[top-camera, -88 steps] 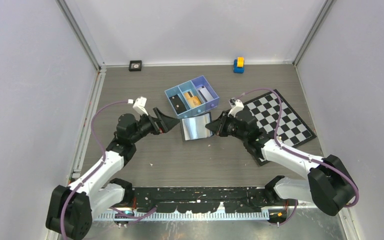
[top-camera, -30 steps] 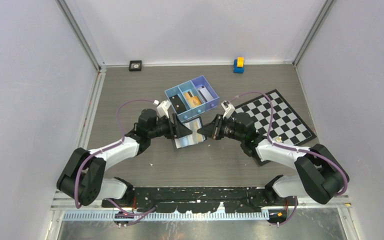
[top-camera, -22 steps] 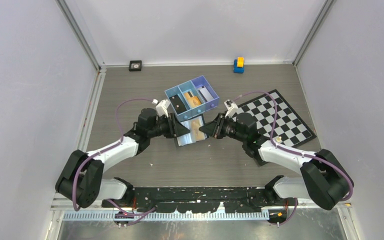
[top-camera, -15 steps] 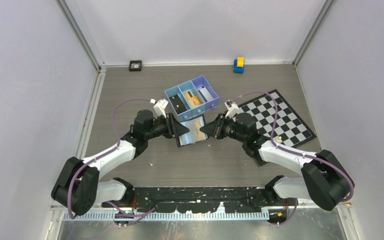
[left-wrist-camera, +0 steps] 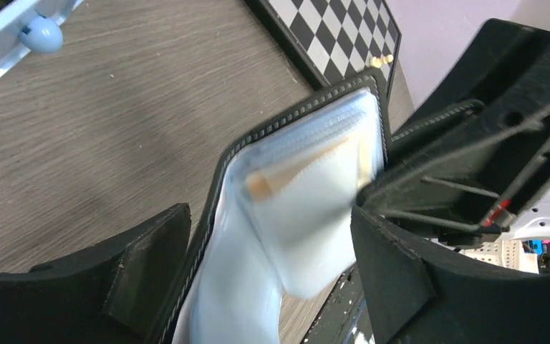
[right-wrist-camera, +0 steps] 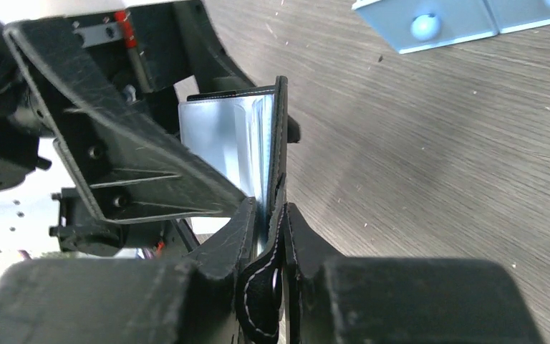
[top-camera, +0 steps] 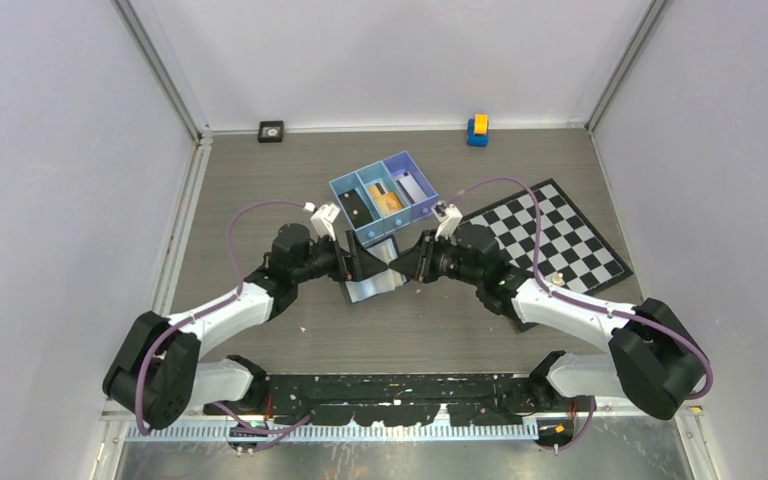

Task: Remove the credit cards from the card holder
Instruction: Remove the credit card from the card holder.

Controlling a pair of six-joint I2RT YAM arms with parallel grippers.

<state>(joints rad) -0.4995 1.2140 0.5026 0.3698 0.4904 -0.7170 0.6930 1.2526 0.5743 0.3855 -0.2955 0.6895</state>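
Observation:
The card holder (top-camera: 372, 288), black outside and pale bluish inside, hangs half folded between my two grippers above the table. In the left wrist view its clear sleeves (left-wrist-camera: 293, 215) run between my left fingers, and the orange-gold edge of a credit card (left-wrist-camera: 295, 168) shows inside one sleeve. My left gripper (left-wrist-camera: 268, 276) stands open, one finger on each side of the holder's sleeves. My right gripper (right-wrist-camera: 272, 233) is shut on the holder's black stitched edge (right-wrist-camera: 279, 150), by the strap tab. In the top view the two grippers almost meet, left gripper (top-camera: 358, 264) facing right gripper (top-camera: 407, 264).
A blue three-compartment tray (top-camera: 412, 163) sits just behind the grippers, with an orange-gold item (top-camera: 389, 201) in its middle compartment. A black-and-white chequered board (top-camera: 560, 235) lies to the right. A yellow-and-blue block (top-camera: 477, 129) and a small black square (top-camera: 272, 131) sit by the back wall.
My left gripper closed partway and then opened wide again. Both grippers have drawn closer together, and the holder has folded up more between them.

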